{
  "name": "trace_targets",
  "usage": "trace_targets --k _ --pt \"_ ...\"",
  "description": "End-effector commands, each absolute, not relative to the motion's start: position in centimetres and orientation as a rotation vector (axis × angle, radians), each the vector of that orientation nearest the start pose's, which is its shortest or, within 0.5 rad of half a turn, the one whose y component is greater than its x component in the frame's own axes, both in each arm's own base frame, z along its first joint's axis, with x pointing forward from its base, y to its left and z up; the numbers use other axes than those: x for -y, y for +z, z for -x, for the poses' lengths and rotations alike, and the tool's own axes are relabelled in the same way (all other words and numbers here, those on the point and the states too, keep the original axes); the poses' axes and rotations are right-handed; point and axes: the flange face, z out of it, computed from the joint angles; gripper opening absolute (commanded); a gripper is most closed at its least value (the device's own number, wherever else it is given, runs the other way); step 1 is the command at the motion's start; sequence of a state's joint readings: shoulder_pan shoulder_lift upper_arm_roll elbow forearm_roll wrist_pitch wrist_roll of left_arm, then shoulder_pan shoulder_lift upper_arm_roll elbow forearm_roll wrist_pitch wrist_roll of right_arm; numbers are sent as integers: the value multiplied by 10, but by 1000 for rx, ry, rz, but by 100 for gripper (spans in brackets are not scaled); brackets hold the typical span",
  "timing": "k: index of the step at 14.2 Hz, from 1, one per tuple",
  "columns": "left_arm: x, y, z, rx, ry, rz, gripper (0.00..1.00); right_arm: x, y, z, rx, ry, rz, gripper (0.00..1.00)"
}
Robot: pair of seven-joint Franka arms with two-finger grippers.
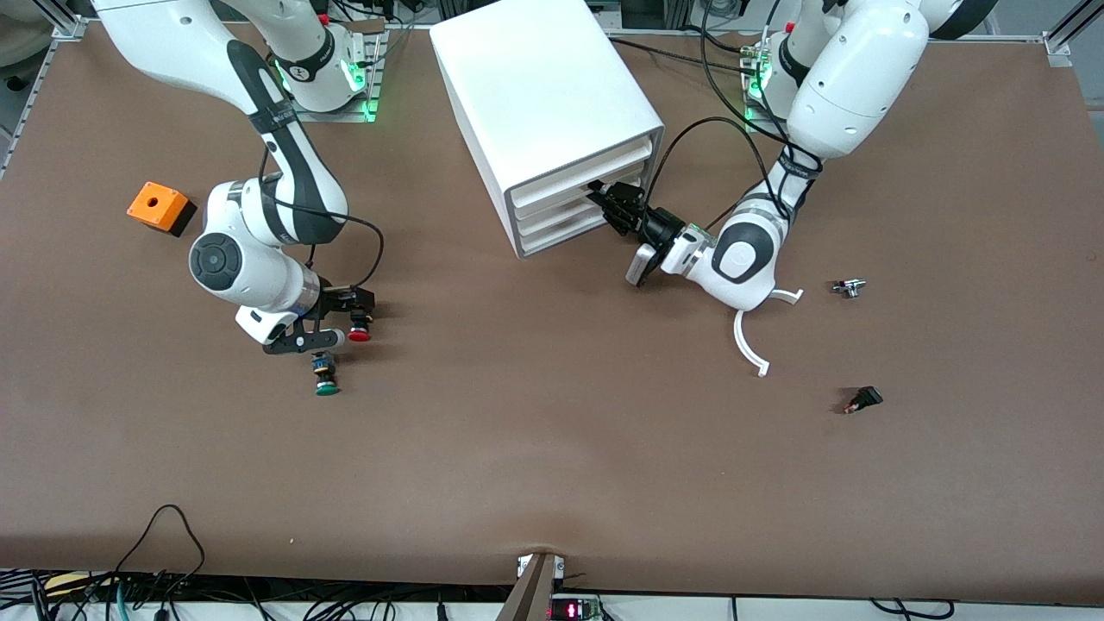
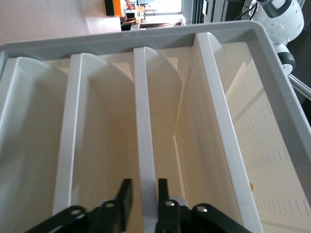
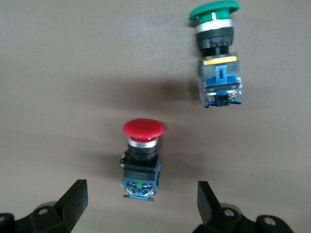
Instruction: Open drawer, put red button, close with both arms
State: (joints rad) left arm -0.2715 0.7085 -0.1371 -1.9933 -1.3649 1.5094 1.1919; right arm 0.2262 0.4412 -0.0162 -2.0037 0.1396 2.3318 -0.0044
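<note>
Item 1, the drawer [image 1: 580, 191]: second from the top of 4 shallow white trays in the white cabinet [image 1: 535, 95], which stands on the bench [image 1: 552, 466] between the 2 arm bases. In the front view the drawer looks shut or very nearly so. The left hand [image 1: 614, 205] is at its front edge; the left wrist view shows both fingers [image 2: 125, 194] still apart, closing on a thin white lip [image 2: 145, 145], apparently the drawer's front edge.

Item 2, the red button [image 1: 360, 331]: lies on its side on the bench toward the right arm's end, well apart from the cabinet. The right hand [image 1: 332, 323] is low over it, fingers [image 3: 74, 199] spread wide with the button between them, not yet touching.

Item 3, the green button [image 1: 326, 379]: near the red one, a little nearer the front camera.

Other stock: orange box [image 1: 158, 207] toward the right arm's end; a curved white part [image 1: 749, 345] and 2 small dark parts [image 1: 863, 399] toward the left arm's end.

Step in hand, as judged: opening the drawer. Handling notes:
1. Pull straight out along the drawer's own slide, which runs at an angle to the bench edge; a sideways drag could jam the tray or slew the cabinet.
2. The lip is thin, so the grip may slip; draw slowly.
3. Open far enough for the button to drop in.
4. The right hand should close across the black body, below the cap.
</note>
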Motion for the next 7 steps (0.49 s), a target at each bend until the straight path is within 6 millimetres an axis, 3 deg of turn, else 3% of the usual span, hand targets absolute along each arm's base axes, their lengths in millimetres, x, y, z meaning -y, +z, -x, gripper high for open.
trace_targets --k 1,7 --pt "319 136 -426 503 -389 -1465 12 -112 220 -582 112 181 3063 100" --pt "306 140 -443 486 -360 -1481 8 -123 211 -581 98 202 3069 100"
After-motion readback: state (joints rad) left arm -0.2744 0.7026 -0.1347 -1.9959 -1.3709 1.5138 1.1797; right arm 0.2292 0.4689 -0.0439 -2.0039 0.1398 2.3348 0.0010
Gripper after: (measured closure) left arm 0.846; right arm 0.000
